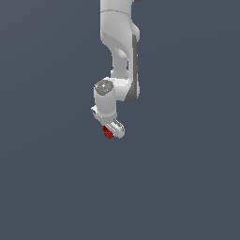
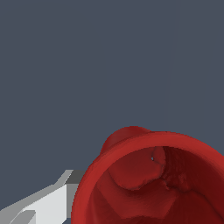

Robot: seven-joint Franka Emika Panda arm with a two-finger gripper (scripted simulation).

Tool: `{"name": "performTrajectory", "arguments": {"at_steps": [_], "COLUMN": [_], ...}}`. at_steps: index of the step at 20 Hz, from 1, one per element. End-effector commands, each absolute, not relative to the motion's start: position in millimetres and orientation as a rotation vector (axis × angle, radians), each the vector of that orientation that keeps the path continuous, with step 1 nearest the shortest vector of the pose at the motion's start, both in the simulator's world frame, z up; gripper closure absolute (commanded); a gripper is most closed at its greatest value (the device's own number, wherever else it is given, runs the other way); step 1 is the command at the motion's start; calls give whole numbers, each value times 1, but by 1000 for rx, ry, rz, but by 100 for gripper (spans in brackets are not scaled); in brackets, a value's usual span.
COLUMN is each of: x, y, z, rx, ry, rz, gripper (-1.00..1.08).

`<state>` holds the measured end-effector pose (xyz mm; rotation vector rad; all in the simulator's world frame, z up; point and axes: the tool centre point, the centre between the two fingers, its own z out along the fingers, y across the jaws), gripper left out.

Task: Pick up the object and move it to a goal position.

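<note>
Red cup-like object (image 1: 108, 133) sits at the tip of the pincer (image 1: 112, 130), just below frame centre in the exterior view, touching the white fingers on the exterior view's left side. Whether the pincer is clamped on it or merely against it: can't tell, jaw gap is hidden at this size. Wrist view: object (image 2: 153, 183) fills the lower right of the frame, hollow facing the camera, rim bright red, inside darker and lumpy. One white finger (image 2: 43, 203) shows at lower left, its end just beside the rim. Above the pincer, the white arm (image 1: 119, 42) runs up out of the top of the frame. Background is flat dark blue-grey everywhere; no worktop edge discernible.
</note>
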<state>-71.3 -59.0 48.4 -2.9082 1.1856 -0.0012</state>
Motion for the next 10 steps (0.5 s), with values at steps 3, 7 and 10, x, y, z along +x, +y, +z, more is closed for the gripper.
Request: {"name": "performTrajectory", "arguments": {"at_steps": [3, 7, 10], "x": [-73, -77, -82], "y": [-65, -83, -104], "z": [50, 56, 62], "rx": [-2908, -2908, -2908], "ry": [1186, 1186, 1186], "rz": [-2, -2, -1], "gripper": [108, 108, 108]}}
